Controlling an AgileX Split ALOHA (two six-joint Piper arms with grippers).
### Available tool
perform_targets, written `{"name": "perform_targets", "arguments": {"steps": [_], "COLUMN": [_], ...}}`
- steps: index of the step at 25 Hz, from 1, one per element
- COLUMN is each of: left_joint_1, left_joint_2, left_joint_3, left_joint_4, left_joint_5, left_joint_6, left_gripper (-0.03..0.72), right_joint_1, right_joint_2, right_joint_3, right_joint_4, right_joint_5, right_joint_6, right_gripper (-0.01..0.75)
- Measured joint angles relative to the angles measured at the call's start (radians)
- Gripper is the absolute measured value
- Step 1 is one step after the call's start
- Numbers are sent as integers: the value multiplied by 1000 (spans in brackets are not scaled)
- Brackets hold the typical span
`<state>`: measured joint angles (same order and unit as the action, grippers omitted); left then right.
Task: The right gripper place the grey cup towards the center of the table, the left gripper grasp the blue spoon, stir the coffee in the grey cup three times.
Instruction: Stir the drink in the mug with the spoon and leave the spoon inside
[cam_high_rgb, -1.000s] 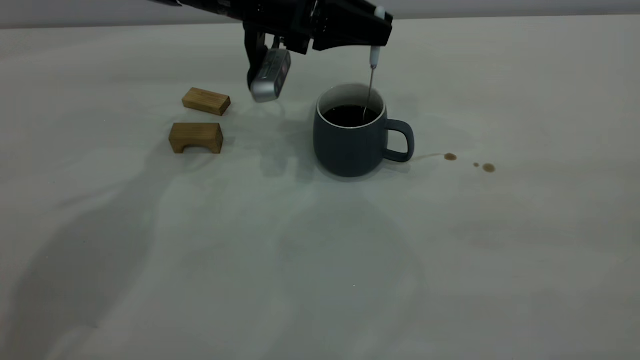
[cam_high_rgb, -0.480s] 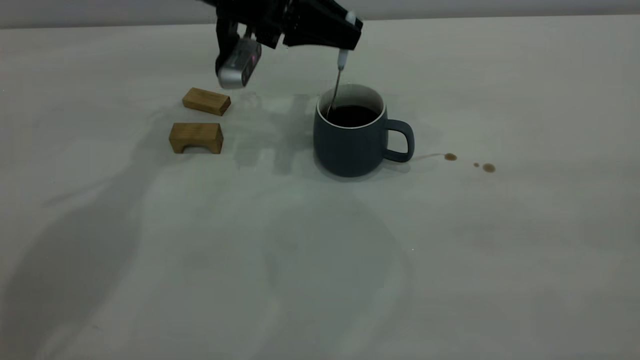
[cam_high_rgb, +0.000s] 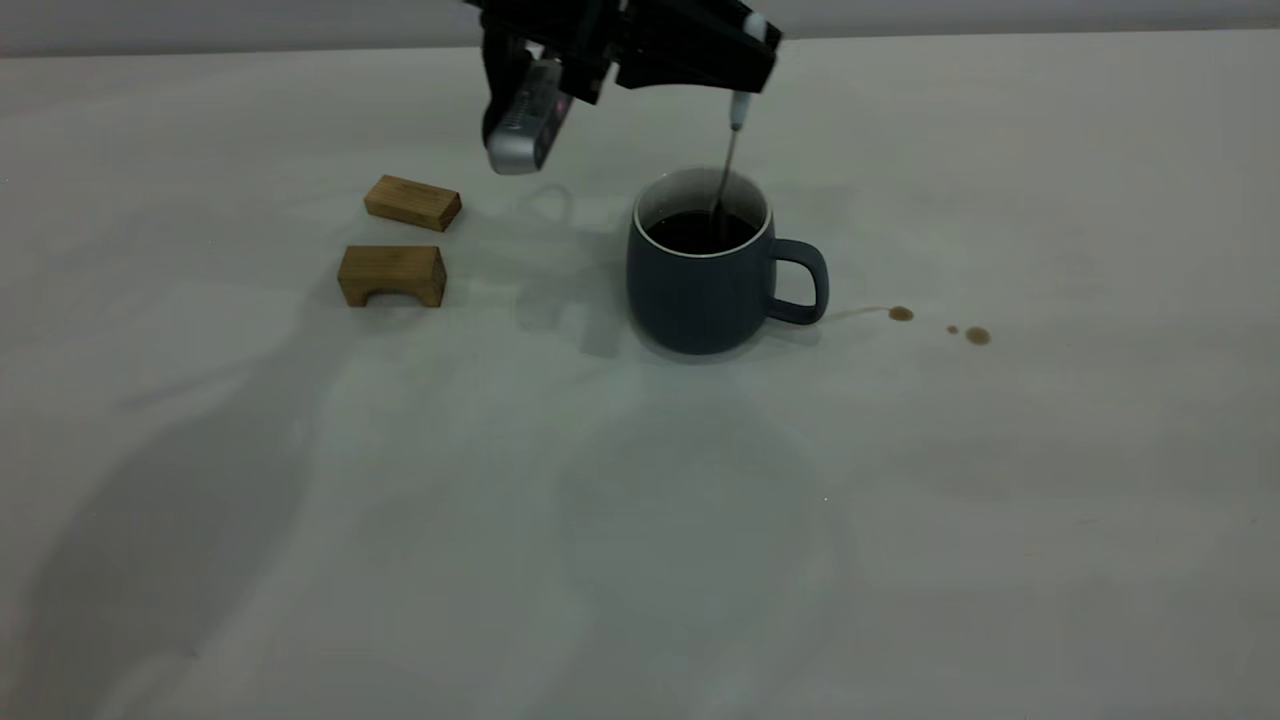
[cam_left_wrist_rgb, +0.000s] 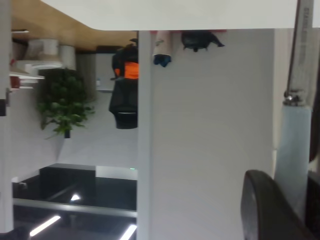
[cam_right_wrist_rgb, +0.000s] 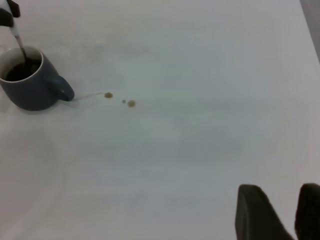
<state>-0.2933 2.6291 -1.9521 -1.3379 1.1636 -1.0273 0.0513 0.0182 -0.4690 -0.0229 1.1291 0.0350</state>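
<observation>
Grey cup (cam_high_rgb: 705, 268) sits mid-counter (cam_high_rgb: 640, 520), toward the far edge, handle to the right, coffee (cam_high_rgb: 700, 231) dark inside. Leftward, two wooden blocks (cam_high_rgb: 400, 240) lie idle. Above the cup the left tool (cam_high_rgb: 745, 60) is clamped on the blue spoon (cam_high_rgb: 735, 110), its neck dipping into the coffee: stirring is under way, I judge. Next comes another circle, keeping off the rim. Half a second back the spoon was at the cup's left wall; now it's right of centre. Right tool (cam_right_wrist_rgb: 277, 212) is parked, jaws apart, empty.
</observation>
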Motion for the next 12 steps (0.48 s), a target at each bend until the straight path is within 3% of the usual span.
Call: {"name": "perform_targets", "arguments": {"steps": [6,12], "left_joint_1": [-16,-15], "left_joint_2": [5,5], "left_joint_3": [0,0], "left_joint_4": [24,170], "left_joint_5": [2,0], "left_joint_6": [-30,-176], "left_gripper": [170,170], "right_joint_1": [0,0], "right_joint_2": [0,0], "right_joint_3": [0,0], "right_joint_4": [0,0], "right_joint_5": [0,0], "right_joint_6": [0,0], "right_gripper": [238,238]}}
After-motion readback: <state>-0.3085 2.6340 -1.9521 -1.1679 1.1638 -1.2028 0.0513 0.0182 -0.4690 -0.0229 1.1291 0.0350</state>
